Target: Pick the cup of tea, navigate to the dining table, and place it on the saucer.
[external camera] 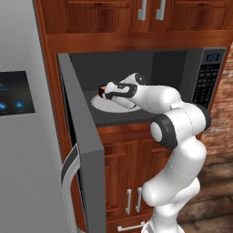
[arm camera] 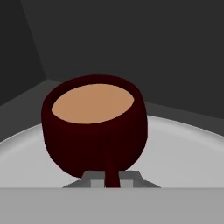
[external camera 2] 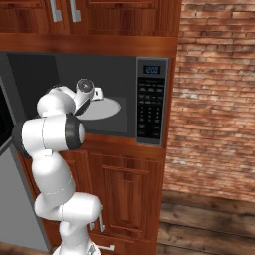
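1. The arm [external camera: 177,127] reaches level into the open microwave [external camera: 136,86], wrist deep inside.
2. The claw [arm camera: 112,180] is closed on the handle of the cup of tea [arm camera: 94,124], fingers pinching it from both sides.
3. From the left base view the hand covers most of the cup; fingertips are mostly cut off.
4. The cup holds light brown tea and sits on the microwave's pale round plate [arm camera: 183,148].

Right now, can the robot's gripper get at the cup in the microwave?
Yes, it looks so. The microwave door is swung wide open, nothing stands in the arm's way, and the gripper is already shut on the handle of the cup, which sits on the white turntable.
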